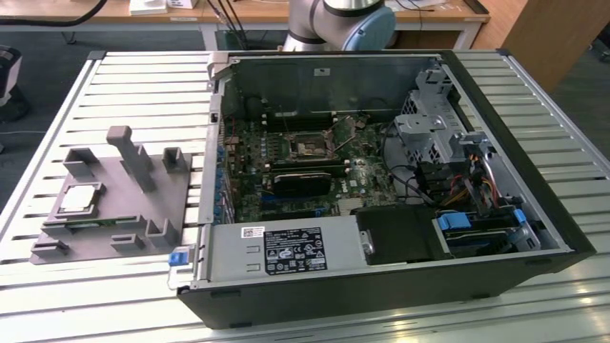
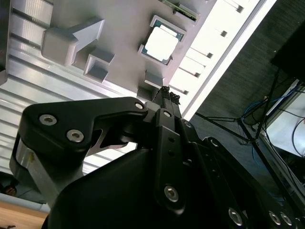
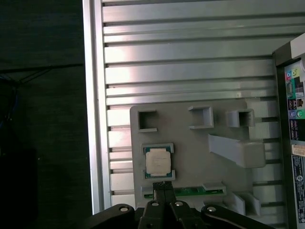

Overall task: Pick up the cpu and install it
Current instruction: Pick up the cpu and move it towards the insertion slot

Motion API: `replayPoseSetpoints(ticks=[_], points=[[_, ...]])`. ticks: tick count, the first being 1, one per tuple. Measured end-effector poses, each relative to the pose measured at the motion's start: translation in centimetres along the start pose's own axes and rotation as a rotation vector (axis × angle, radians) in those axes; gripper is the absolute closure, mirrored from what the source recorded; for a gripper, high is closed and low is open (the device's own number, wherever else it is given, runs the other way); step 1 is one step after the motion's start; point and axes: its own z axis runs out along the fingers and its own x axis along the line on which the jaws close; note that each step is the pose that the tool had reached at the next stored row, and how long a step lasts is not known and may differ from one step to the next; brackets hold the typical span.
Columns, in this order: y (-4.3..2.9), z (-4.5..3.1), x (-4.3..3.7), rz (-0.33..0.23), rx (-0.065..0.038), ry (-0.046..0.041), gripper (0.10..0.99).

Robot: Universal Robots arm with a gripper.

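Hovering near small silvery square cpu point(image 3: 158, 161) on grey plastic fixture point(image 3: 190, 148); black tool point(image 3: 162, 185) closed together, empty. Descending thus could strike chip.

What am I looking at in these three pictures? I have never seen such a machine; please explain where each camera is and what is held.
This is one robot arm with a gripper, a two-fingered claw. The exterior view comes from a camera off the arm; both wrist views come from cameras riding on the arm, looking past the gripper. On the table lie an open case and a grey fixture. The cpu, a small silvery square, sits in the fixture. The gripper is shut, holds nothing, and hovers over the fixture, aimed near the cpu.
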Motion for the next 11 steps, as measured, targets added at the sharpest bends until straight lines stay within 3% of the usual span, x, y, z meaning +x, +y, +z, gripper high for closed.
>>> replayPoseSetpoints(ticks=[7,9,10,11], points=[[-0.01,0.23,0.00,0.000,0.000,0.0001,0.973],[-0.01,0.30,0.00,0.000,0.000,0.0000,0.922],[-0.02,0.34,0.00,0.000,0.000,0.0000,0.796],[-0.02,0.37,0.00,0.000,0.000,0.0000,0.796]])
